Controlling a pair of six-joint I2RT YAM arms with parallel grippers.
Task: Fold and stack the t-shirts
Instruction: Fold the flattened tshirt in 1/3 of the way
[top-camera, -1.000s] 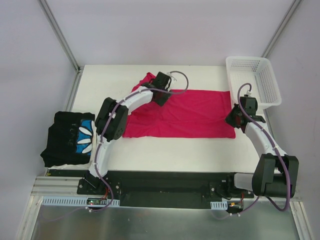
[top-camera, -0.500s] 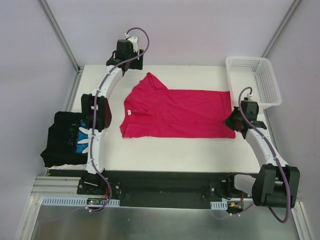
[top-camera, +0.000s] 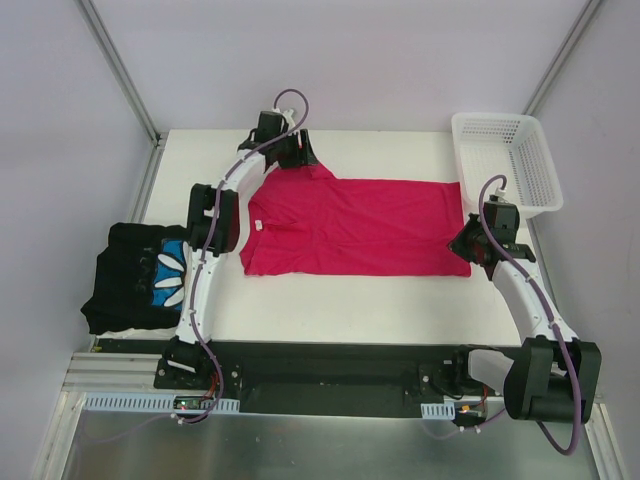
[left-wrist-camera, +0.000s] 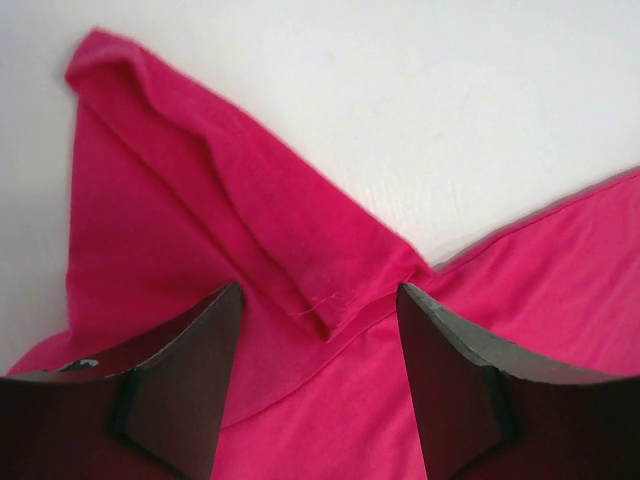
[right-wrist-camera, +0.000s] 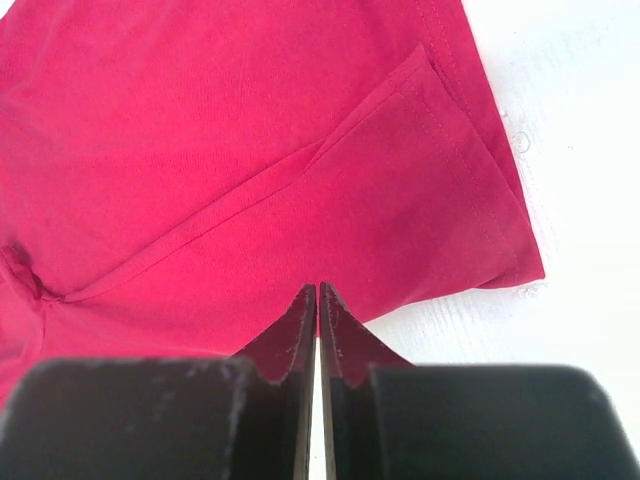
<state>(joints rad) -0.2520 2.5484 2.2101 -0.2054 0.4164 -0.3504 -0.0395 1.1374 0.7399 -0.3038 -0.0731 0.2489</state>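
A crimson-pink t-shirt (top-camera: 360, 225) lies spread flat across the middle of the white table, its neck toward the left. My left gripper (top-camera: 297, 158) is over the shirt's far-left sleeve. In the left wrist view that gripper (left-wrist-camera: 320, 290) is open, its jaws straddling the folded-over sleeve (left-wrist-camera: 240, 210) without holding it. My right gripper (top-camera: 463, 243) is at the shirt's near-right corner. In the right wrist view that gripper (right-wrist-camera: 318, 290) is shut with nothing between the jaws, its tips over the hem (right-wrist-camera: 470, 190). A black t-shirt with blue-and-white print (top-camera: 140, 275) lies folded at the table's left edge.
A white lattice basket (top-camera: 500, 122) stands at the back right corner, just beyond the right arm. Bare white table (top-camera: 340, 300) shows in front of the pink shirt and behind it. Enclosure walls close in on the left, right and back.
The left arm lifted off the shirt's collar area, swung to the far back left, then came down over the far-left sleeve. The sleeve still lies folded over. The right gripper barely moved.
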